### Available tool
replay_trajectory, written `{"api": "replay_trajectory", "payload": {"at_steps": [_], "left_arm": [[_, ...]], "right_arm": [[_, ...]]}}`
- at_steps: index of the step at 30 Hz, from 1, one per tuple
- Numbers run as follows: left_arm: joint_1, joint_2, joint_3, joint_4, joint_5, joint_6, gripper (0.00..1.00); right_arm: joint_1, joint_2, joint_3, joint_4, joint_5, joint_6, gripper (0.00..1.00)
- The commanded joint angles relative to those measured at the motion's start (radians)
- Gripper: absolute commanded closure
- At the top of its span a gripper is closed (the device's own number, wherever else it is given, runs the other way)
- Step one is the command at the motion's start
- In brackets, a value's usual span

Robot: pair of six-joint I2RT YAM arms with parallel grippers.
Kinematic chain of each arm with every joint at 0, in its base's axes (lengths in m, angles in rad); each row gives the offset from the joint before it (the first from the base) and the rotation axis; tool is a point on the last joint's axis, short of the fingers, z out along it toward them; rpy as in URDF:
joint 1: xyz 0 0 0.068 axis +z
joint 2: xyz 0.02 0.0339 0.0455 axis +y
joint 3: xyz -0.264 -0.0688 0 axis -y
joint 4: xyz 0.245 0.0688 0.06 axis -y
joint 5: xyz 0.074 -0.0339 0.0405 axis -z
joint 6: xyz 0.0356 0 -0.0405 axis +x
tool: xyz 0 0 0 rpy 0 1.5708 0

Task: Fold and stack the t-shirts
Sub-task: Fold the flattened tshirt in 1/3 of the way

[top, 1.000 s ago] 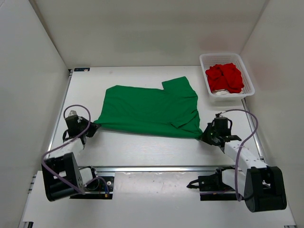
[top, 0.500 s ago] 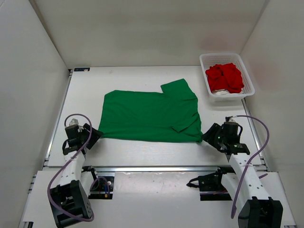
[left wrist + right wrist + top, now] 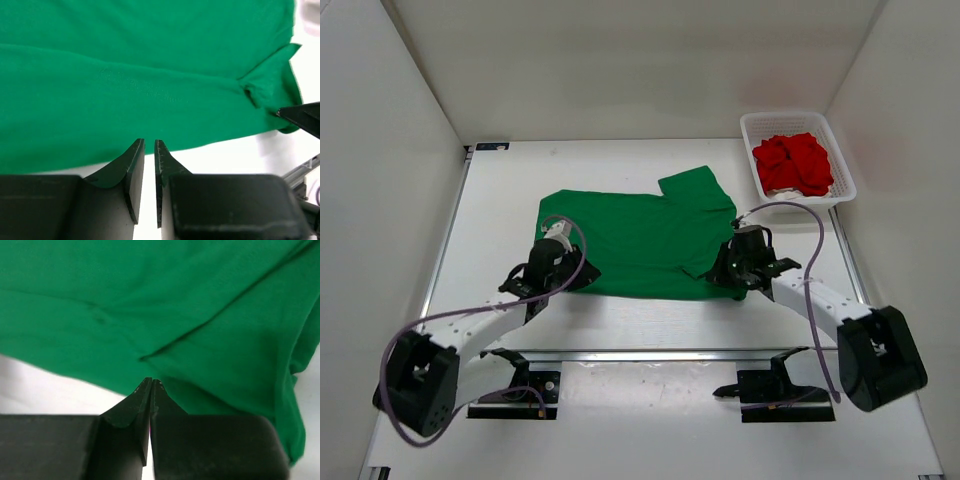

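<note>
Cloth fills most of both my wrist views: the green t-shirt [image 3: 640, 235] lies spread out flat in the middle of the counter [image 3: 500, 190], its long near edge facing my bases. One sleeve sticks out at the far right corner. The other sleeve lies folded in over the body near the right-hand near corner.

My left end effector [image 3: 149, 142] sits low at the near edge of the shirt, towards its left corner. Its fingers are nearly together, with a thin slit between them. I see no cloth in the slit, and the tips reach just to the green edge.

My right end effector [image 3: 151, 381] is at the same near edge, by the right corner, just beside the folded-in sleeve. Its fingers are pressed together with the tips right at the hem. I cannot tell whether any cloth is caught between them.

A white mesh basket [image 3: 750, 125] stands at the far right corner of the counter, well apart from the green shirt. The red t-shirt [image 3: 795, 160] lies bunched up inside it. A bit of the off-white t-shirt [image 3: 782, 194] shows under the red one at the basket's near end.
</note>
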Motion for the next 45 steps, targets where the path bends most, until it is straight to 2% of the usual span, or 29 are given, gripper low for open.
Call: {"api": "replay_trajectory", "payload": {"at_steps": [1,6,10,16,22,27,31,34,36,39,45], "left_arm": [[-0.021,0.109,0.027,0.132,0.016,-0.033,0.76],[-0.049,0.176,0.017,0.212,0.021,-0.037,0.74],[-0.021,0.226,-0.003,0.242,0.038,-0.028,0.75],[0.058,0.196,-0.068,0.258,0.064,-0.026,0.75],[0.074,0.165,-0.101,0.249,0.058,-0.022,0.74],[0.072,0.160,-0.097,0.233,0.079,-0.023,0.74],[0.077,0.113,-0.075,0.166,0.066,0.004,0.74],[0.086,0.085,-0.063,0.140,0.070,0.009,0.74],[0.075,0.064,-0.057,0.135,0.061,0.003,0.74],[0.039,0.058,-0.055,0.144,0.038,-0.016,0.73],[-0.090,0.194,0.029,0.178,0.036,-0.023,0.74]], "right_arm": [[-0.016,0.063,0.016,0.125,-0.009,-0.023,1.00],[-0.055,0.113,-0.009,0.165,-0.024,-0.029,1.00],[-0.085,0.158,0.001,0.179,-0.041,-0.044,1.00],[-0.087,0.212,0.033,0.170,-0.032,-0.055,1.00],[-0.096,0.252,0.057,0.195,-0.066,-0.044,1.00],[-0.082,0.345,0.204,0.207,-0.041,-0.038,1.00],[-0.101,0.423,0.321,0.256,-0.081,-0.012,1.00],[-0.104,0.471,0.417,0.224,-0.130,-0.013,1.00],[-0.095,0.447,0.426,0.204,-0.115,-0.023,1.00],[-0.081,0.323,0.316,0.212,-0.069,-0.029,1.00],[-0.044,0.200,0.145,0.202,-0.044,-0.038,1.00]]}}
